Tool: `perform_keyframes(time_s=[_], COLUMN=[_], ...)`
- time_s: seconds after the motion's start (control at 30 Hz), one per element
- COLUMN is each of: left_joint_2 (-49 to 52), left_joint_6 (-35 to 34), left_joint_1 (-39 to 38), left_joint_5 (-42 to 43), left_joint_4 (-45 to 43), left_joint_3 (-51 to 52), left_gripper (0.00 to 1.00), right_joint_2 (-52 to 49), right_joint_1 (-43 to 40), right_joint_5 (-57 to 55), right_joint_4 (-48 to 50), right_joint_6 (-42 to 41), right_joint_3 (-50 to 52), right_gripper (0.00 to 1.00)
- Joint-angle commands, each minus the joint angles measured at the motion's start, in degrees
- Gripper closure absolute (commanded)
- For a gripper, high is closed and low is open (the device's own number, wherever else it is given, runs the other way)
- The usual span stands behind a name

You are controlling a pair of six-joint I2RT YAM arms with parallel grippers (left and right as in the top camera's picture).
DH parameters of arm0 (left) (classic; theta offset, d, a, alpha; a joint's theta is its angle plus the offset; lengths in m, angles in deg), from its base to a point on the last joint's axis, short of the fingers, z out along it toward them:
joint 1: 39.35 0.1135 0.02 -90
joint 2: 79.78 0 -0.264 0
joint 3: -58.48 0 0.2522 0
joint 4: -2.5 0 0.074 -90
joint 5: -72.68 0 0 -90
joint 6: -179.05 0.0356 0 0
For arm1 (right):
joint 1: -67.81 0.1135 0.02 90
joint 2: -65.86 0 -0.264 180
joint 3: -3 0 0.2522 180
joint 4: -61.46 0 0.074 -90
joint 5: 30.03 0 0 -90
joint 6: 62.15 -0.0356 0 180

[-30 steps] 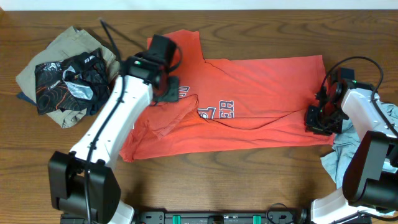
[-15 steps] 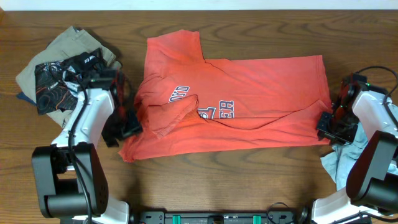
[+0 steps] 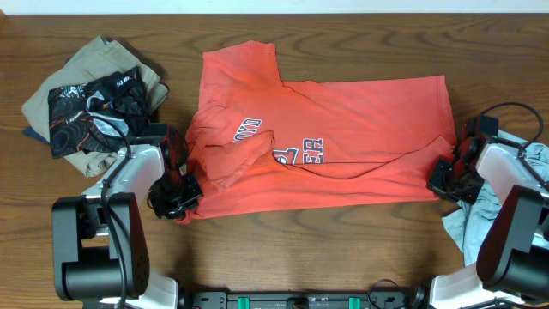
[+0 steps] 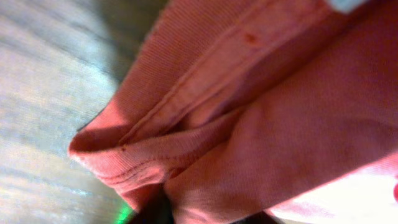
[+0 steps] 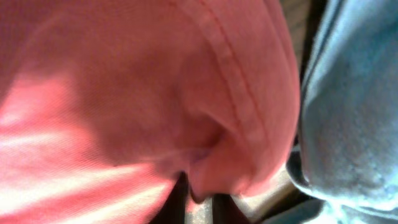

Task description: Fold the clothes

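An orange T-shirt (image 3: 343, 137) with white lettering lies spread across the middle of the table, rumpled along its left side. My left gripper (image 3: 180, 196) is at the shirt's lower left corner. In the left wrist view the orange hem (image 4: 186, 124) fills the frame and runs down into the dark jaws (image 4: 186, 214), which are closing on it. My right gripper (image 3: 444, 178) is at the shirt's lower right corner. In the right wrist view a bunch of orange fabric (image 5: 124, 93) is pinched between the dark fingers (image 5: 199, 199).
A pile of clothes (image 3: 90, 107), khaki with a black patterned piece on top, lies at the far left. A light blue garment (image 3: 476, 210) lies at the right edge beside my right gripper and also shows in the right wrist view (image 5: 354, 112). The table is brown wood (image 3: 326, 249).
My left arm has swung from the shirt's upper left down to its lower left corner. My right gripper has shifted slightly along the shirt's lower right corner. The shirt has hardly moved.
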Motion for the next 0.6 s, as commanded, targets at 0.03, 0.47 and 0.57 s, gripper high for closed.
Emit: perform_keyframes(time_s=[0.03,0.47,0.57], left_joint_2=[0.11,-5.79,-10.73], left_joint_6=[-0.90,-5.44,-5.66], left_joint_1=[0.11,2.69,2.67], left_joint_5=[-2.45,-7.96,-6.25], left_joint_4=[2.54,16.26,16.48], left_joint_3=[0.15,0.15,0.13], left_gripper=[0.94,0.94,0.92], right_joint_2=[-1.33,3.58,7.50], right_joint_1=[-0.85,-4.98,-4.90], right_joint_5=[-7.87,-9.44,-5.03], right_joint_4=[-3.06,-13.09,-12.35], right_joint_6=[-3.61,-7.69,-4.11], right_joint_3=[2.38,1.79,0.50], right_gripper=[0.99,0.99,0.89])
